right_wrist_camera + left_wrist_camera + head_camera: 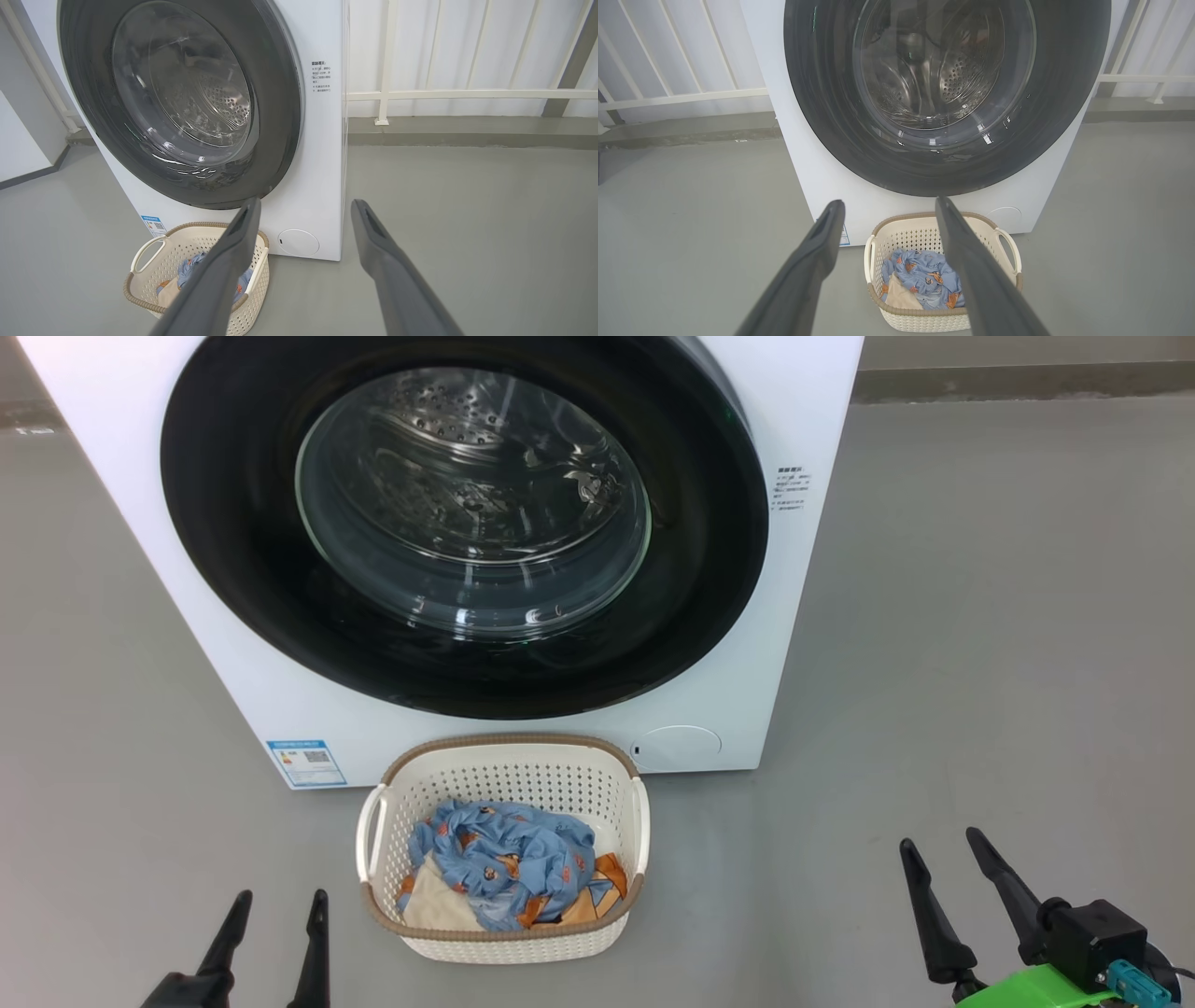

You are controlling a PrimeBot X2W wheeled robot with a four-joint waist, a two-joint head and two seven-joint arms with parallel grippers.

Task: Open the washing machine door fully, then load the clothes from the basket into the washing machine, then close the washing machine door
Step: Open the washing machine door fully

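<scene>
**Black door shut, both hands wide and empty**

Dark-fingered and spread wide, the left hand [282, 896] and right hand [939, 840] hang low over the grey floor [1008, 663], holding nothing. Between them, nearer the left, stands the basket [512, 743], close against the washing machine [812, 411], with the clothes [509, 863] heaped inside.

Above the basket, the washing machine door [467, 513] looks closed, though I cannot tell if it is latched.

Likely trouble:
- The glossy rim offers little purchase, so a finger may slip off or scrape the glass.
- No handle or hinge side is plain, and a pull at the wrong edge would achieve nothing.
- The basket sits under the door's swing and may be knocked.

The blue label sticker [306, 763] carries a square code, and small grey print [791, 488] sits on the front. Both are too fine to read. I see no brand name.
</scene>
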